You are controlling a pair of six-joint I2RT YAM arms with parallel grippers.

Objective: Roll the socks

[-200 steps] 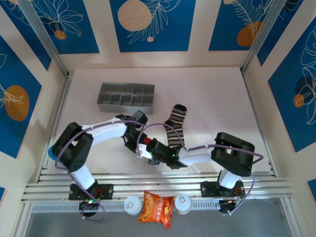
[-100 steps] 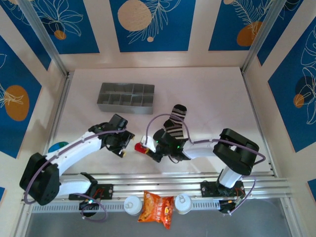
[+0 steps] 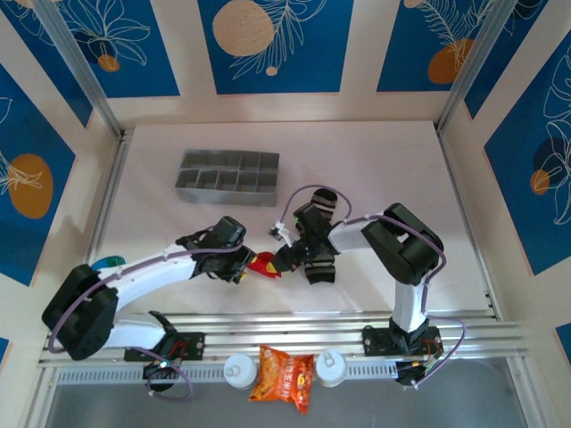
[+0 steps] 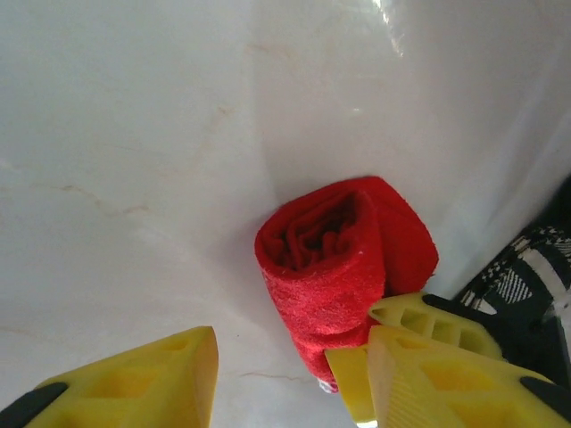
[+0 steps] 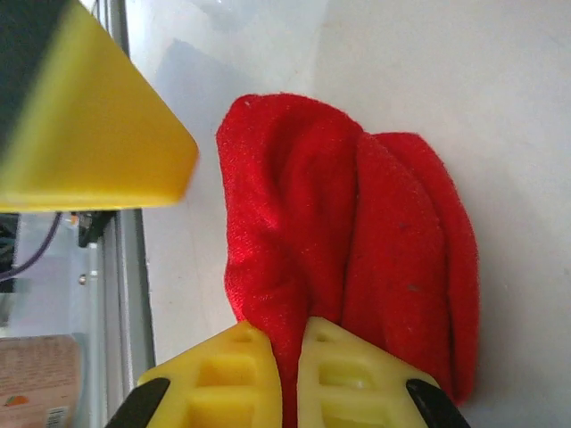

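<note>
The red sock is a small rolled bundle on the white table, its coiled end facing the left wrist camera. My left gripper is open, one yellow finger on each side of the roll's near end. My right gripper is shut on a fold of the red sock. From above, the red sock lies between the left gripper and the right gripper. The black, grey-striped sock lies flat under the right arm, and its edge is just right of the roll.
A grey compartment tray stands at the back left. The metal rails run along the near edge, with an orange snack packet between two white caps below them. A left-gripper finger hangs close above the roll.
The left gripper let go and drew back to the left, then came back to the red sock with its jaws apart. The right gripper, still shut on the sock, shifted towards the striped sock.
</note>
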